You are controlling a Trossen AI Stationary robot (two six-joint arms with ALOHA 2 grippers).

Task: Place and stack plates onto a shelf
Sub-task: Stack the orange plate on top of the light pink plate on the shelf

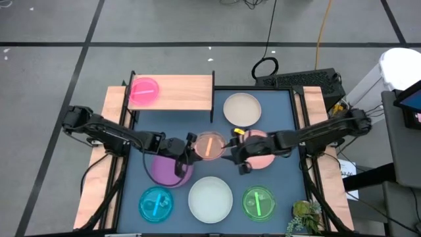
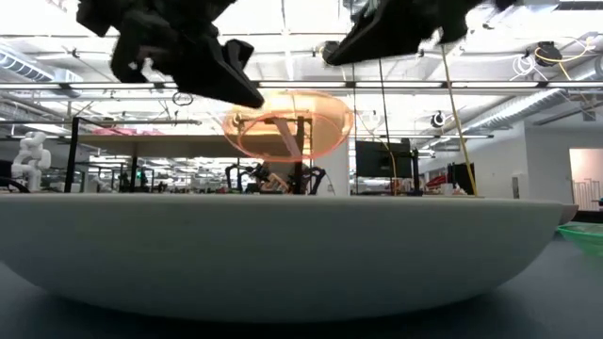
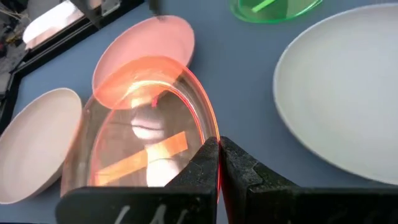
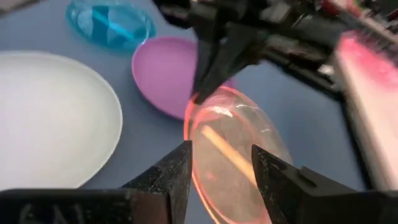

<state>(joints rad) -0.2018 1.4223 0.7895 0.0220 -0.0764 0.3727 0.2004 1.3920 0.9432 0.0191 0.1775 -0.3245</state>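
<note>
1. The orange plate (image 1: 210,145) is held in the air above the middle of the counter (image 1: 276,105), tilted, with the purple plate (image 1: 166,170) to one side below it and the pink plate (image 1: 262,150) to the other.
2. The left end effector (image 1: 191,149) is clamped on the orange plate's rim; in the left wrist view its two dark fingers (image 3: 208,168) are pressed together on the plate's edge.
3. The right end effector (image 1: 234,149) is at the plate's opposite side with its fingers spread; in the right wrist view the plate (image 4: 233,155) sits between the two fingers (image 4: 168,174), and I cannot tell whether they touch it.
4. The magenta plate (image 1: 144,91) lies on the left end of the shelf (image 1: 187,92), which stands at the far left of the counter.
5. The cream plate (image 1: 242,108) lies just beside the shelf on the counter.
6. Along the near edge lie the cyan plate (image 1: 156,203), the pale white plate (image 1: 210,199) and the green plate (image 1: 258,202), in a row.
7. In the low view, the white plate (image 2: 283,254) fills the foreground and the orange plate (image 2: 287,124) hangs above it.
</note>
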